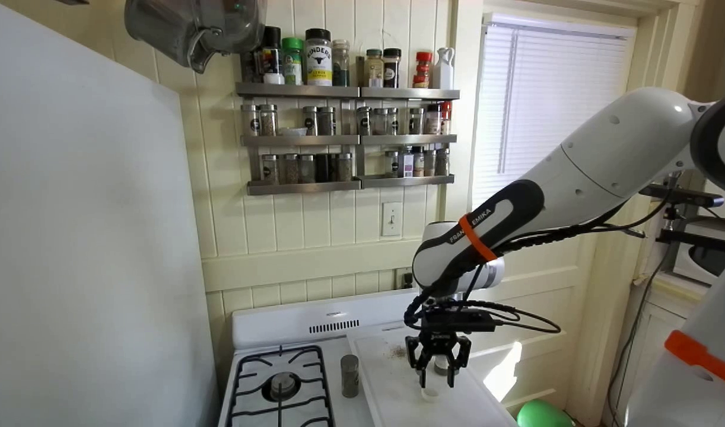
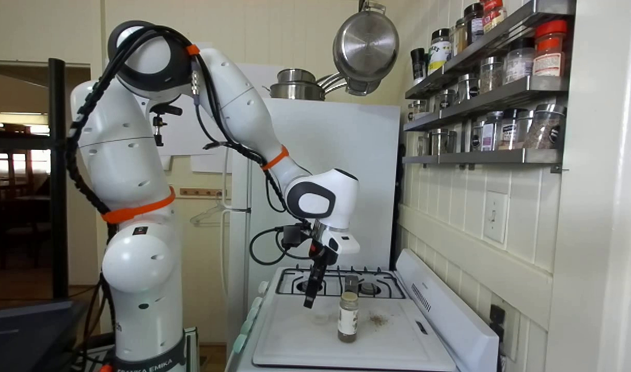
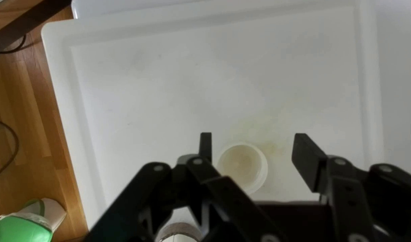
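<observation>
The fingers [image 3: 303,158] are standing apart above a white cup [image 3: 240,164], whose lower left edge they are hiding in the wrist view. Near it, a jar [image 2: 348,320] is standing on the board [image 3: 192,84], cut off there at the bottom. Brown specks [image 2: 378,320] are lying beside; farther off, a second jar [image 1: 350,376] is standing.

One dish [image 3: 242,164] and one tray [image 3: 158,101] lie below the two fingers [image 3: 308,161]; two jars [image 2: 348,323] stand near them, one light switch [image 1: 391,219] above.
</observation>
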You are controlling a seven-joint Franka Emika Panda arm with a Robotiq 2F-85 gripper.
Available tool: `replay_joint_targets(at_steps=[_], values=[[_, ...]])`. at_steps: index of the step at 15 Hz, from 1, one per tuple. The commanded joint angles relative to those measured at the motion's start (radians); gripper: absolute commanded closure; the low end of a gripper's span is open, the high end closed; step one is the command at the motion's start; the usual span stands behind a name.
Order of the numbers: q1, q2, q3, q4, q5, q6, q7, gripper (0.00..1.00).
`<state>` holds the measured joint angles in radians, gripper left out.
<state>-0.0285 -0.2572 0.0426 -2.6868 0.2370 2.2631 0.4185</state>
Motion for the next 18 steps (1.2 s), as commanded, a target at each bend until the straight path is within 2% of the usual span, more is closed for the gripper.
replay_joint_targets(at_steps=[1, 6, 11, 17, 18], values=[[-0.014, -0.031, 0.006, -0.015, -0.041, -0.011, 0.042, 0.36], [-0.03, -0.023, 0.009, -0.01, -0.092, -0.033, 0.085, 0.31], [-0.041, -0.002, 0.024, 0.003, -0.165, -0.028, 0.149, 0.32], [-0.046, 0.023, 0.034, 0.019, -0.242, -0.006, 0.223, 0.29], [-0.047, 0.027, 0.035, 0.021, -0.255, 0.0, 0.231, 0.31]])
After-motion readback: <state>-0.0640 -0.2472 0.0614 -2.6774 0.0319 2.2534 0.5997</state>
